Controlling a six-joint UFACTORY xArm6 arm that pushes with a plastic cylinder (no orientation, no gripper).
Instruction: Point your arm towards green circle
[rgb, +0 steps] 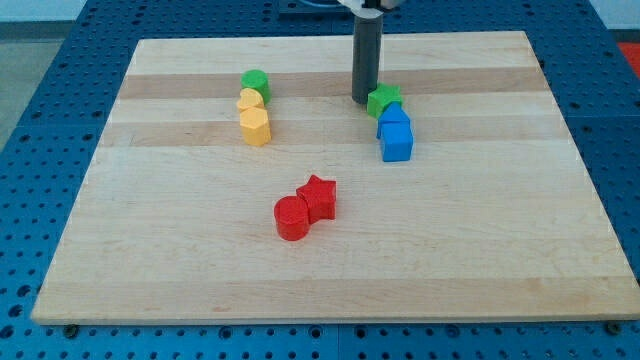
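The green circle (255, 82) sits at the upper left of the wooden board (330, 260), touching the top of two yellow blocks. My rod comes down from the view's top, and my tip (362, 99) rests on the board well to the right of the green circle. The tip is just left of a green star-shaped block (384, 100) and looks to be touching it.
Two yellow blocks (250, 100) (256, 126) stand in a column below the green circle. Two blue blocks (393, 116) (397, 141) stand below the green star. A red star (318, 196) and a red circle (292, 218) touch near the board's middle.
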